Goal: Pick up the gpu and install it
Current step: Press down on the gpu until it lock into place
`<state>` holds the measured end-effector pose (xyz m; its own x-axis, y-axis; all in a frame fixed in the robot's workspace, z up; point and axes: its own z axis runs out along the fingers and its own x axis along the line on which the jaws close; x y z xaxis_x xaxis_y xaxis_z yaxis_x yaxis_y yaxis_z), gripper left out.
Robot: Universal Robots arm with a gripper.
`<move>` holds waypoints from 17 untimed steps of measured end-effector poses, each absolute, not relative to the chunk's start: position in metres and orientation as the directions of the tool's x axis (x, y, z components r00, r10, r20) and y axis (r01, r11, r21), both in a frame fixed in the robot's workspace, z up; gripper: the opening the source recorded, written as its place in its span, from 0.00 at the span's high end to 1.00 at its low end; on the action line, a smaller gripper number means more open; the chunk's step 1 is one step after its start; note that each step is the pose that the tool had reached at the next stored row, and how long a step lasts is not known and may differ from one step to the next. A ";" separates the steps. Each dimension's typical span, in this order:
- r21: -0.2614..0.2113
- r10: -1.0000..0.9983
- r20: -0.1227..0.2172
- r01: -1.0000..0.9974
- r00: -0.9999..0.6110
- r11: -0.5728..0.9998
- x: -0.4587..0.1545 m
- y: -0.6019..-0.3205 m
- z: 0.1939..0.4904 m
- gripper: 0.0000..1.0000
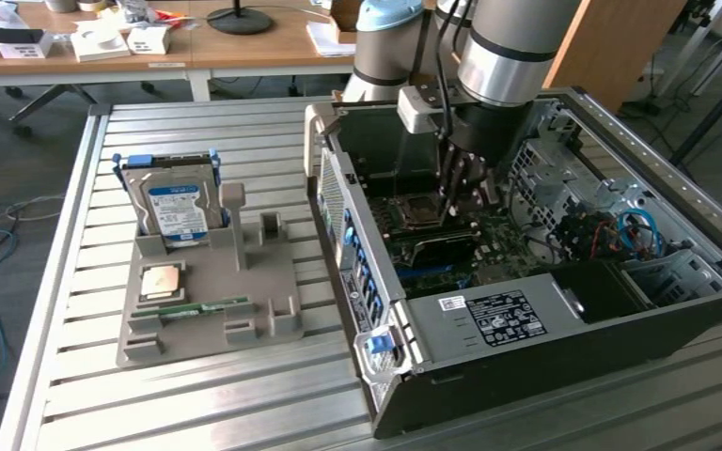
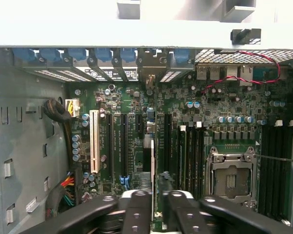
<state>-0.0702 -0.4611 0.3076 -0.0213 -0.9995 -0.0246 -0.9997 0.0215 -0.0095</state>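
Step in hand: install phase, card standing inside the computer case, not yet seated as far as I can judge.

Tool is closed down to a narrow gap. The gpu shows edge-on as a thin pale strip between the two fingers, and is not pinched there. In the exterior view the tool hangs low in the open case, over the motherboard.

Where the gpu is: below the tool, standing upright at the row of long black slots on the motherboard. It sits between those slots and the memory slots, well apart from the white slot and from the processor socket. Cannot tell whether its bottom edge touches a slot; the fingers hide it.

On the tabletop, the grey tray holds the hard drive, a processor chip and a memory stick; no card on it.

What seating calls for, my judgement: card edge lined up dead parallel with one black slot, bracket end toward the rear openings, then a straight push down. Any tilt risks jamming or scraping board parts beside the slot.
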 end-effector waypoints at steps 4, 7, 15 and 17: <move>-0.010 -0.999 -0.025 -1.000 -0.021 0.022 -0.070 -0.461 0.308 0.89; -0.010 -0.999 -0.025 -1.000 -0.021 0.022 -0.070 -0.461 0.308 0.89; -0.010 -0.999 -0.025 -1.000 -0.021 0.022 -0.070 -0.461 0.307 0.89; -0.010 -0.999 -0.025 -1.000 -0.021 0.022 -0.070 -0.461 0.306 0.89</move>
<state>-0.0702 -0.4611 0.3058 -0.0213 -0.9995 -0.0246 -0.9997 0.0215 -0.0095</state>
